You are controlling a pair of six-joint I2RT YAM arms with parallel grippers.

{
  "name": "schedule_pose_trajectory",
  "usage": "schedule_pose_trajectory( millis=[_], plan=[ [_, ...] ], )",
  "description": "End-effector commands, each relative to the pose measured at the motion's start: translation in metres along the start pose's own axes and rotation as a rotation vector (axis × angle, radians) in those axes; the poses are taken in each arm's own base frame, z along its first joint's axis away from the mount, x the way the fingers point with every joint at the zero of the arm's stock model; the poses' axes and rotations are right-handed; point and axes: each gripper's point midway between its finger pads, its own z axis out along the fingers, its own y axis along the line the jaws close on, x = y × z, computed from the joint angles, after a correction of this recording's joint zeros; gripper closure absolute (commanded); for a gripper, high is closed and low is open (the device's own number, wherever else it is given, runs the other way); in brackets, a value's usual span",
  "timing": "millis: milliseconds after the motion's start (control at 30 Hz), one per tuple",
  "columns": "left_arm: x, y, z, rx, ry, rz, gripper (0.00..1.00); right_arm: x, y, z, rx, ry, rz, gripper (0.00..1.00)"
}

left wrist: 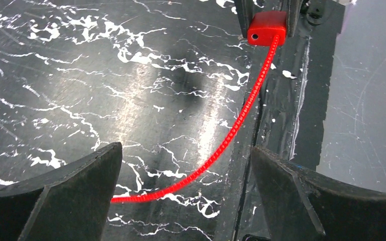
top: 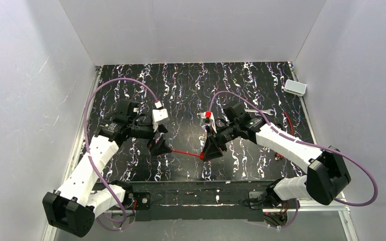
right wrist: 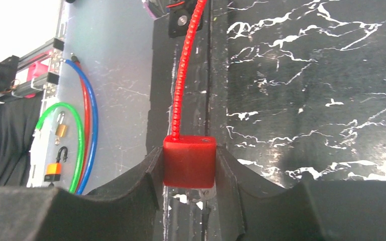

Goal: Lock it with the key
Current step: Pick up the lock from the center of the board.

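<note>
The left pincer (left wrist: 186, 168) stood spread wide over the worktop (left wrist: 55, 75) and pinched nothing. The free end of the red cable (left wrist: 231, 135) lay between its fingers, close to one of them. From there the cable ran, a little bent, across to the red lock body (right wrist: 189, 159), which the right pincer (right wrist: 188, 173) pinched. The right arm was therefore nearer to the lock. I could not make out a key.

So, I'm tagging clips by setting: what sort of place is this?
Likely a robot test cell: plain white panels box in a black marbled tabletop, with left arm and right arm bolted at its near edge.
</note>
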Motion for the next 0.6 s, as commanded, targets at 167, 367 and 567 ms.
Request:
schedule_pose_trajectory(
  millis=[167,367,567],
  plan=[
    [0.005,-0.036,0.009,0.171,-0.022,0.031,0.01,-0.018,0.024,-0.001,-0.124,-0.023,-0.020,0.83],
    [0.033,-0.043,0.012,0.196,0.047,0.074,0.07,-0.017,0.030,-0.002,-0.164,0.002,-0.013,0.85],
    [0.033,-0.043,0.013,0.184,0.060,0.069,0.36,-0.018,0.034,-0.002,-0.199,0.001,-0.006,0.86]
  ],
)
